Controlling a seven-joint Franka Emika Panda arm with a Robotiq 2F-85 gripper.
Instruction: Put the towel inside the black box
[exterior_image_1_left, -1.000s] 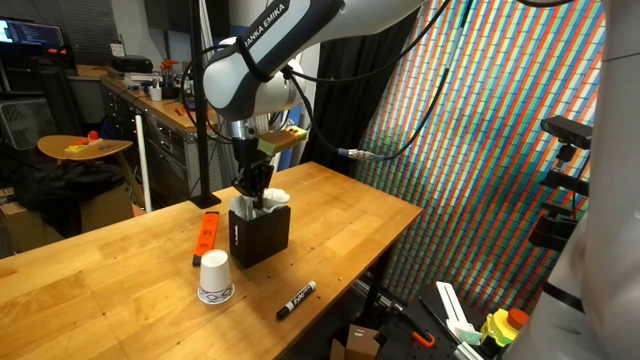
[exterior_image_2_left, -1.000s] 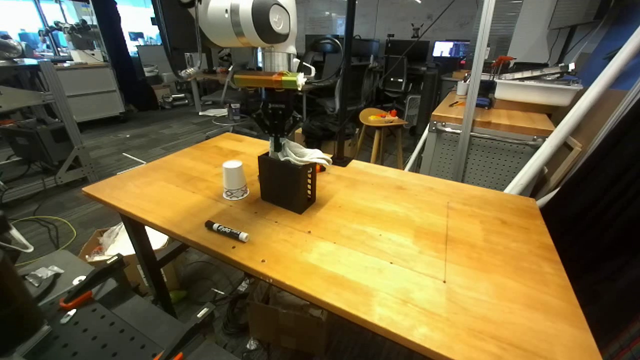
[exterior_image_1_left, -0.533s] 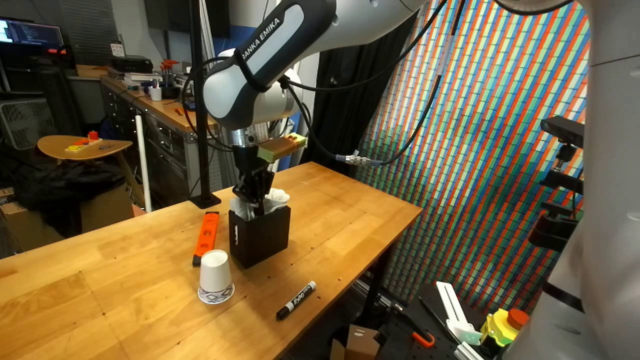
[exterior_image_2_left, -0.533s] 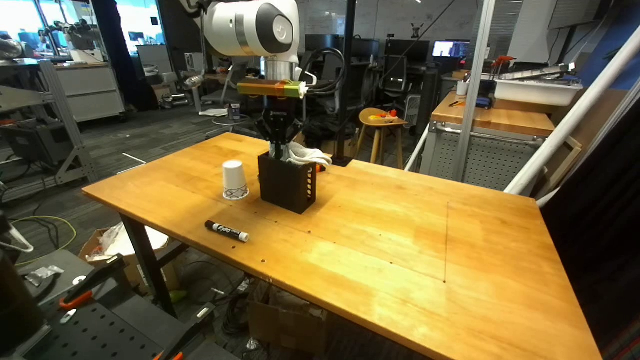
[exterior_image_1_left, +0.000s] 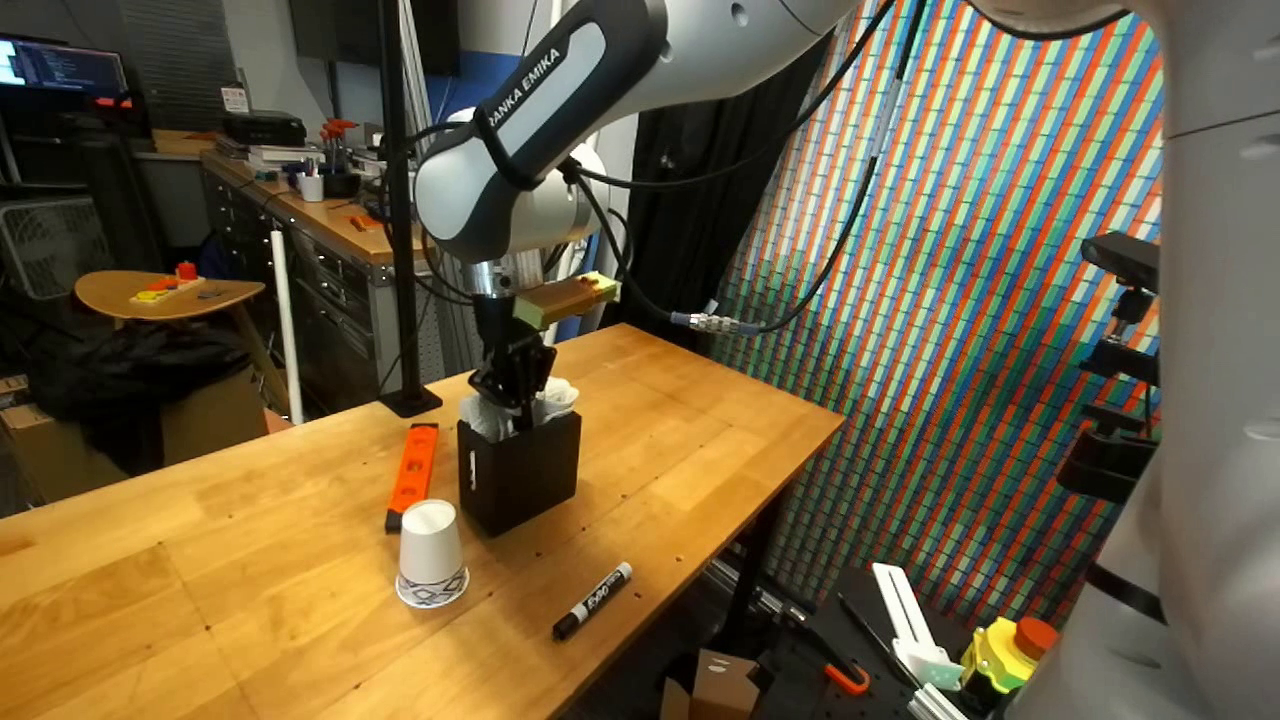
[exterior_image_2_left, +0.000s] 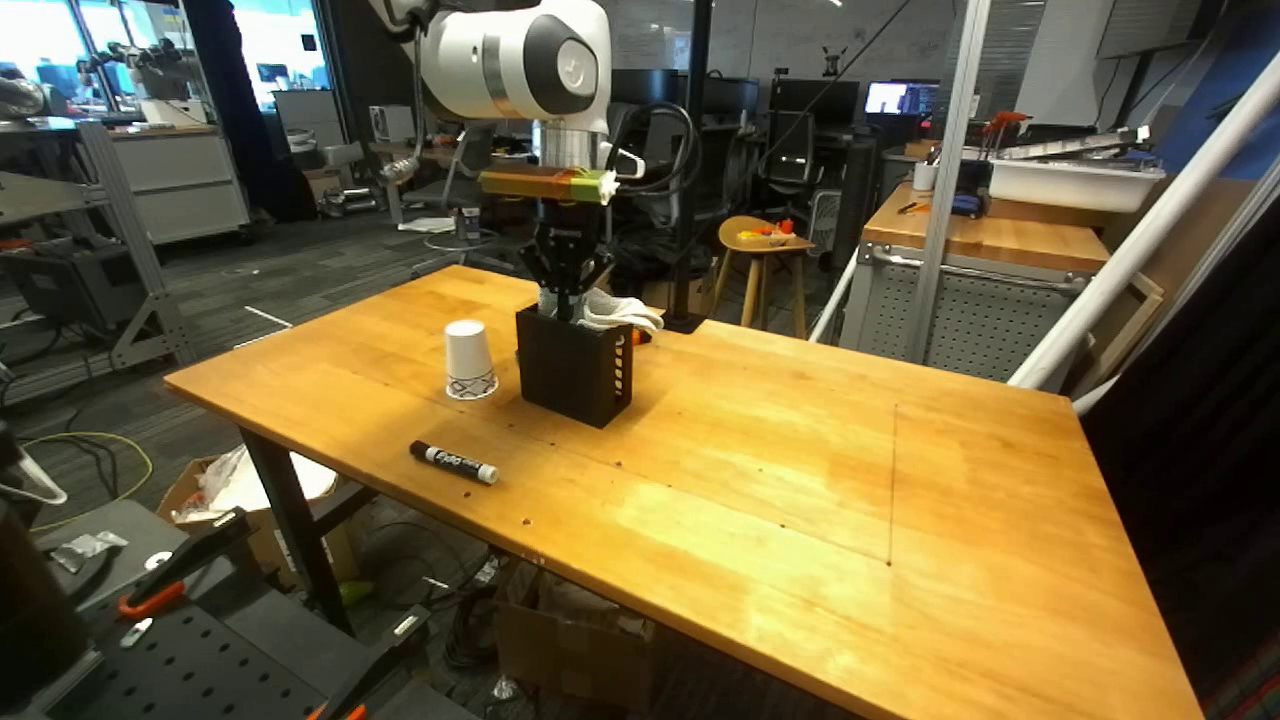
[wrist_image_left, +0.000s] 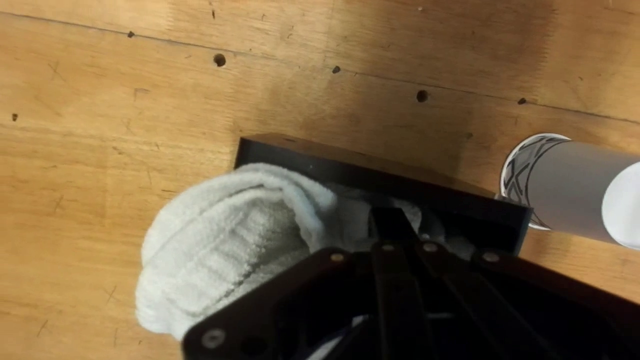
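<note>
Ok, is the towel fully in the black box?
Partly in: the wrist view shows some of the towel inside the black box, while a bunched part bulges out past one end.

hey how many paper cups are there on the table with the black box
1: a white paper cup, standing upside down beside the black box, apart from it. Any others nested under that cup would be hidden.

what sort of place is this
Probably a robotics lab or workshop: there's a jointed robot arm, what looks like an emergency-stop button, and a cluttered workbench behind.
</note>
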